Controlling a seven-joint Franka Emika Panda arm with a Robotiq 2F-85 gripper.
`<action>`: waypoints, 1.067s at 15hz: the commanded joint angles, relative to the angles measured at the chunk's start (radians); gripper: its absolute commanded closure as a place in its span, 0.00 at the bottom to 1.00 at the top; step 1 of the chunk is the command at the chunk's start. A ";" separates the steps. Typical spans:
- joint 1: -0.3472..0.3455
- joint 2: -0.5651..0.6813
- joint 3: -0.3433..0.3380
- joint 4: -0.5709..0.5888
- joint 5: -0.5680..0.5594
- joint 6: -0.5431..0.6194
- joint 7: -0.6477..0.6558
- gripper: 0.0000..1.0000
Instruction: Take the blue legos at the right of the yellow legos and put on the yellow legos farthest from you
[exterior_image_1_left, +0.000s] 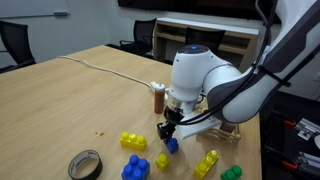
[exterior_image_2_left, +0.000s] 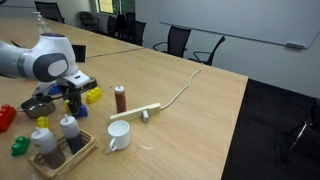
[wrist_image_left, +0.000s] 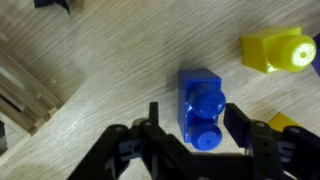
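Observation:
The small dark-blue lego piece (wrist_image_left: 200, 105) lies on the wooden table, studs facing the wrist camera. It also shows in an exterior view (exterior_image_1_left: 172, 145) just below the fingers. My gripper (wrist_image_left: 197, 128) is open, with one finger on each side of the blue piece; there is a gap on one side. The gripper shows low over the table in both exterior views (exterior_image_1_left: 168, 131) (exterior_image_2_left: 72, 103). The wide yellow legos (exterior_image_1_left: 133, 141) sit on the table beside the gripper. A yellow lego piece (wrist_image_left: 275, 50) shows in the wrist view; I cannot tell which one it is.
A larger blue lego cluster (exterior_image_1_left: 135, 167), a long yellow bar (exterior_image_1_left: 207, 163), a green piece (exterior_image_1_left: 231, 173) and a tape roll (exterior_image_1_left: 85, 163) lie near the table edge. A brown bottle (exterior_image_1_left: 158, 98), a white mug (exterior_image_2_left: 118, 135), a wooden tray with bottles (exterior_image_2_left: 60, 145) and a bowl (exterior_image_2_left: 38, 107) stand nearby.

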 joint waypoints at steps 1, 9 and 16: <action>0.012 -0.001 -0.012 -0.005 -0.004 0.010 0.011 0.62; -0.013 -0.008 0.014 0.014 0.000 -0.017 -0.062 0.90; -0.045 -0.060 0.039 0.072 0.002 -0.112 -0.226 0.90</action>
